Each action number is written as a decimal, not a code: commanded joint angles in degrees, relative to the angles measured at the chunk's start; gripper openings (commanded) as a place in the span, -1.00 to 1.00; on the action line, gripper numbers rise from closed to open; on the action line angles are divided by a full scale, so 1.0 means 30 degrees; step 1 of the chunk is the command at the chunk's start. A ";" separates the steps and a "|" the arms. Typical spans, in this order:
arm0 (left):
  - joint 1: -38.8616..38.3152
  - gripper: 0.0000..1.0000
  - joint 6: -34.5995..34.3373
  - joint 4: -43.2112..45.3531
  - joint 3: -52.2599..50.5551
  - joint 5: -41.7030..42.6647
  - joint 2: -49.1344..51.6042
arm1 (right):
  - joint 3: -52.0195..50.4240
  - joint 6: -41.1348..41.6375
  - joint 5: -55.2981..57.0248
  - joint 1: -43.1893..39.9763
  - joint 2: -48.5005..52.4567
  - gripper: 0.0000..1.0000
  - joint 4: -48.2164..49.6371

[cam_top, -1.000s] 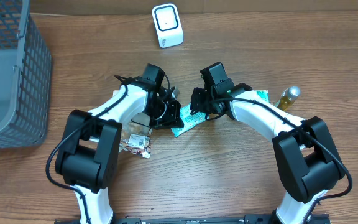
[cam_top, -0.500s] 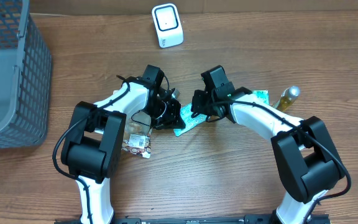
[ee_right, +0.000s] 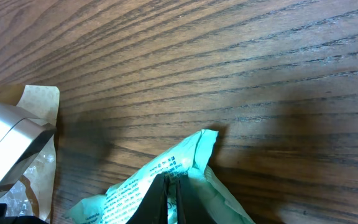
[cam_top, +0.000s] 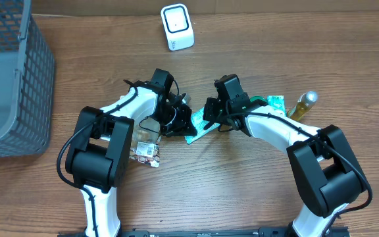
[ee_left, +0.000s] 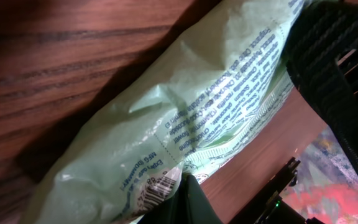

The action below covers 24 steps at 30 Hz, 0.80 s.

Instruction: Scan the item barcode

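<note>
Green packet pinched between both arms' fingers.

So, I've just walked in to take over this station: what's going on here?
Both arms hold one green packet between them, mid-table. The left arm has its jaws shut on one end, near the printed barcode. The right arm has its jaws shut on a corner at the other end. The white scanner stands at the far edge, apart from the packet, so nothing is being scanned yet.
</note>
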 commanded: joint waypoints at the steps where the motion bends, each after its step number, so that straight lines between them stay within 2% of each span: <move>1: 0.0153 -0.92 0.0517 -0.0204 -0.0488 -0.3162 0.0401 | -0.0546 0.0029 0.0780 -0.0036 -0.0153 -0.90 -0.0182; 8: 0.0597 -0.91 0.0357 -0.0393 -0.0488 -0.3432 -0.4488 | -0.0546 0.0029 0.0772 -0.0036 -0.0153 -0.90 -0.0175; 12: 0.0372 -0.92 -0.0087 -0.0393 -0.0488 -0.5610 -0.6164 | -0.0546 0.0029 0.0772 -0.0036 -0.0153 -0.90 -0.0124; 17: 0.0219 -0.91 -0.0772 -0.0393 -0.0525 -0.7643 -0.5909 | -0.0546 0.0029 0.0772 -0.0036 -0.0153 -0.90 -0.0087; 24: 0.0175 -0.92 -0.0780 -0.0131 -0.0525 -0.7664 -0.4466 | -0.0546 0.0029 0.0772 -0.0036 -0.0153 -0.90 -0.0102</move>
